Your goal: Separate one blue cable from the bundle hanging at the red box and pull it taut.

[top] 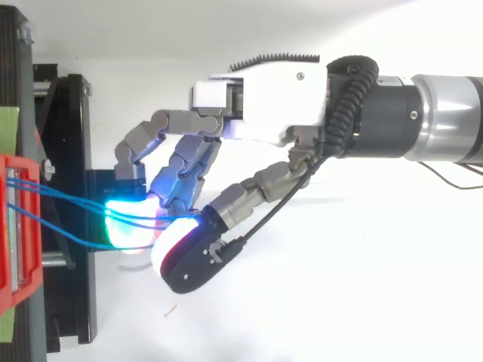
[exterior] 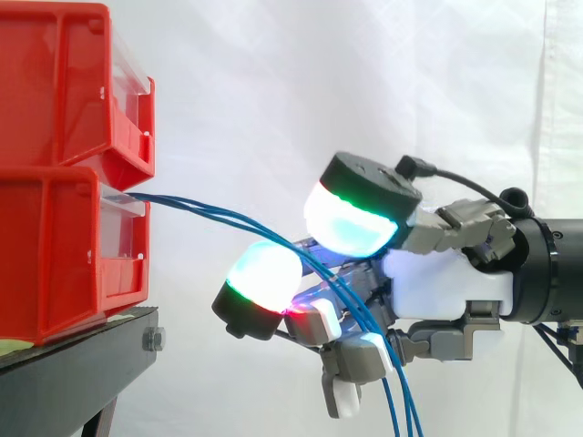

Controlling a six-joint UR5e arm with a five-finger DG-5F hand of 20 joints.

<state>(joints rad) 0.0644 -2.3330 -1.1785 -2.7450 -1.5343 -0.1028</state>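
- The white curtain (exterior: 273, 91) hangs behind all the work in the side view.
- The black stand (exterior: 73, 364) sits at the left edge and carries the bins. From above it shows as a dark frame (top: 68, 151) beside them.
- Two red bins stand stacked on it, the upper bin (exterior: 64, 82) resting on the lower bin (exterior: 55, 255). Both have their open fronts turned to the right, towards the robot.
- The arm (top: 445, 121) comes in level from the right edge, its wrist at about the height of the lower bin.
- The hand (exterior: 442, 282) is just to the right of the bins and well clear of them, with its palm facing them. Its fingers are curled in, closing round the cables.
- Two big glowing fingertips (exterior: 351, 223) are bent towards each other, one high and one low. They shine cyan with a green rim, and the lower one has a touch of red.
- The blue cables (exterior: 205, 211) come out of the front of the lower bin as a small bundle. They run right and slightly down in a gentle curve, pass between the curled fingers, and drop out of the bottom of the side view below the hand. From above they spread a little (top: 72, 202) between bin and hand. Whether one strand is held apart from the others cannot be told.
- A bolt (exterior: 153, 340) sits on the end of the stand's top rail, under the lower bin.
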